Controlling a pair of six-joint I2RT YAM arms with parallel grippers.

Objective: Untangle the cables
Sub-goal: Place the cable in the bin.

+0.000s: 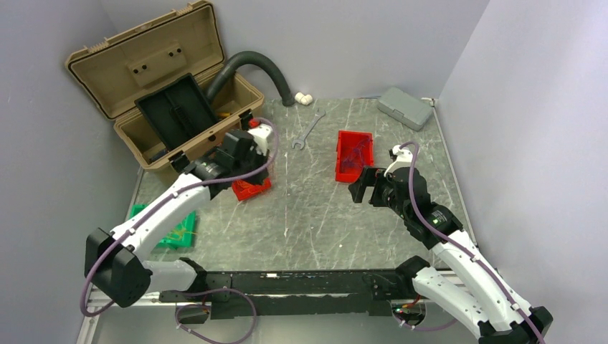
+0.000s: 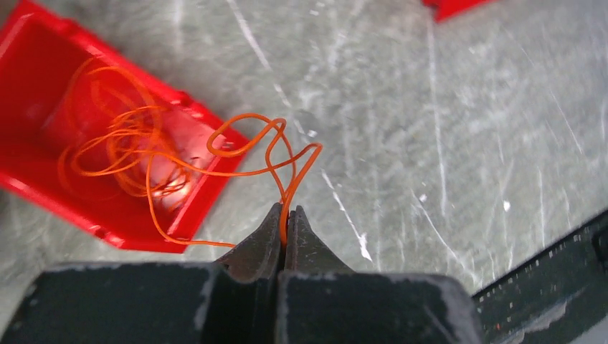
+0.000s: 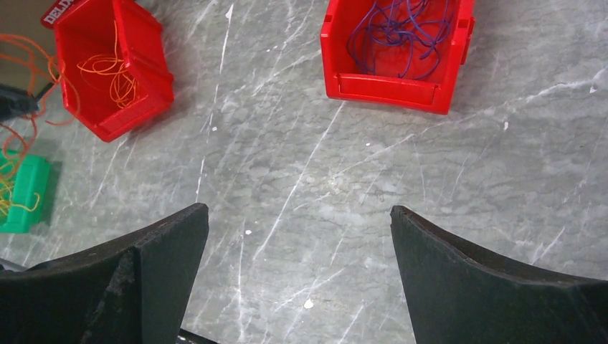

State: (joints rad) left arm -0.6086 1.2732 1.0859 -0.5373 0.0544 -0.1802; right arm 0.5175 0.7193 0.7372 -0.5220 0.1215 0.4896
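Beside the cropped red bin (image 2: 43, 86), left gripper (image 2: 285, 213) pinches orange cable (image 2: 292, 188); right gripper (image 3: 297, 209) wide.

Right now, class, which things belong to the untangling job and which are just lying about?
Job: orange wire, purple wires, left red bin, right red bin, green bin.
Lying about: wrench, toolbox, grey case, hose.
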